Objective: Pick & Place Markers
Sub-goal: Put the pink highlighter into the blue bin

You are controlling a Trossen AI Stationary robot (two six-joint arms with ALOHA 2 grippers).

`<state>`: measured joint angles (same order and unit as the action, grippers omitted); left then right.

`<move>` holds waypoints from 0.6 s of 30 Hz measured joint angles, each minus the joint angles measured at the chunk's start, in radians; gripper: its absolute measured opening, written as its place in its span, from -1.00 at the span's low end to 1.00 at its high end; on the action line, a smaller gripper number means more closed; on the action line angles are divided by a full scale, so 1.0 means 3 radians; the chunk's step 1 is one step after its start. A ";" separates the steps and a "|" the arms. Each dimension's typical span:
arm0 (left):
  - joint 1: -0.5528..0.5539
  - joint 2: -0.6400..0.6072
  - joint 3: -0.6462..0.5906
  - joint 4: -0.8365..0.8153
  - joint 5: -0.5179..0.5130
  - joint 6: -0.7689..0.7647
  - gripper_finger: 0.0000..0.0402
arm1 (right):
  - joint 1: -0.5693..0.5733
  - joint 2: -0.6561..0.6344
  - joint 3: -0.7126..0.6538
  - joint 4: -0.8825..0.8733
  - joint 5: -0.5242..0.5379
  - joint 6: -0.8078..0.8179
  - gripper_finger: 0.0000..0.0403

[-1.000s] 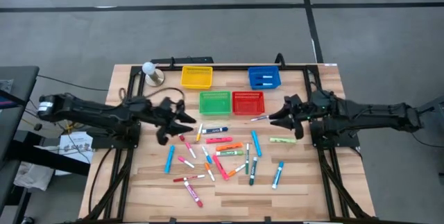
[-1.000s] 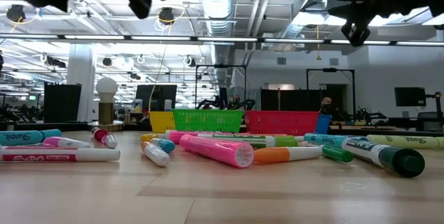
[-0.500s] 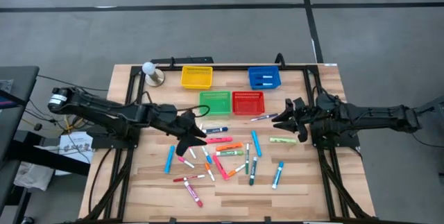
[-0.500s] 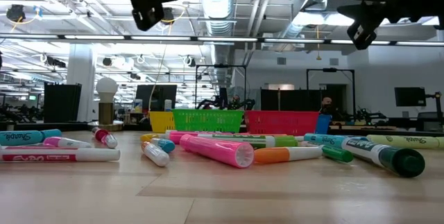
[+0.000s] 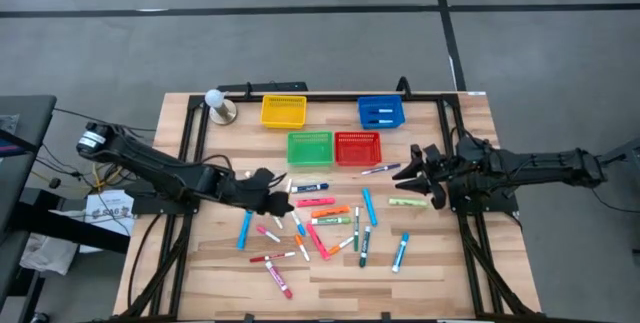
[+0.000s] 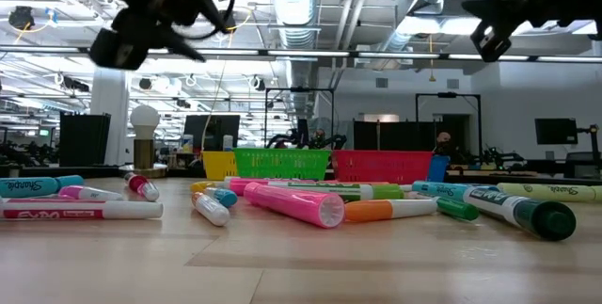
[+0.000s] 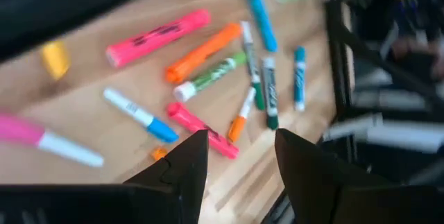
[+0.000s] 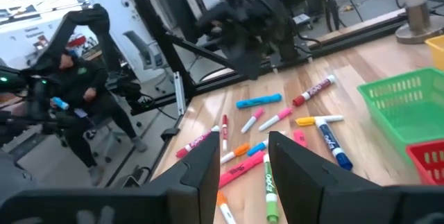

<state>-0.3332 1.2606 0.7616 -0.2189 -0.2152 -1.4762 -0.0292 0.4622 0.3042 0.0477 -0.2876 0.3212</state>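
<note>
The left end effector [image 5: 283,203] hangs well above the back-left part of the marker pile [image 5: 322,225], its two dark, wedge-shaped fingers [image 7: 182,168] spread with a clear gap and nothing between them. In its wrist view the gap frames a red marker [image 7: 201,130] and a small orange one [image 7: 239,121] lying flat on the wood, with a fat pink highlighter [image 7: 158,37] and an orange marker [image 7: 202,52] farther off.

The right end effector [image 5: 405,176] is held above the tabletop [image 5: 440,253], just right of the pile and near the red basket [image 5: 357,148]; its fingers [image 8: 205,172] stand apart and empty.

The markers are short, capped plastic cylinders in pink, red, orange, blue, green and white, scattered loosely at all angles on the middle of the tabletop, in front of the green basket [image 5: 310,147]. A yellow-green marker [image 5: 407,202] lies apart on the pile's right side, below the right end effector, and a blue one [image 5: 400,251] lies nearer the front edge. Two pale markers rest inside the blue basket [image 5: 381,112].

The tabletop is pale wood planking with visible grain, edged by a black metal frame. The four baskets are small square mesh trays; the yellow basket [image 5: 283,111] sits behind the green one. A round white bulb on a metal base [image 5: 218,105] stands left of the yellow basket.
</note>
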 joint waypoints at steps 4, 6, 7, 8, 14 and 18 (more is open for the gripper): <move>-0.0011 0.0150 0.0000 -0.0018 0.0008 -0.0438 -0.17 | 0.0074 0.0000 0.0000 0.0021 0.0001 -0.0025 -0.44; -0.0024 0.0199 0.0000 -0.0010 0.0007 -0.0431 -0.17 | 0.0106 0.0001 0.0000 0.0020 0.0001 -0.0036 -0.44; -0.0026 0.0213 0.0000 -0.0002 0.0009 -0.0431 -0.17 | 0.0122 0.0000 0.0000 0.0020 0.0001 -0.0045 -0.44; -0.0027 0.0215 0.0000 0.0001 0.0011 -0.0431 -0.17 | 0.0137 0.0000 0.0001 0.0020 0.0002 -0.0049 -0.44; -0.0006 0.0191 -0.0003 0.0256 -0.0332 -0.0640 -0.17 | 0.0161 0.0001 0.0001 0.0020 0.0002 -0.0052 -0.44; -0.0040 0.0189 0.0014 0.0363 -0.0494 -0.0857 -0.17 | 0.0162 0.0001 0.0001 0.0019 0.0002 -0.0053 -0.44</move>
<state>-0.3453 1.3174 0.7660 -0.1101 -0.3634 -1.7334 0.0193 0.4625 0.3046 0.0535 -0.2871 0.3054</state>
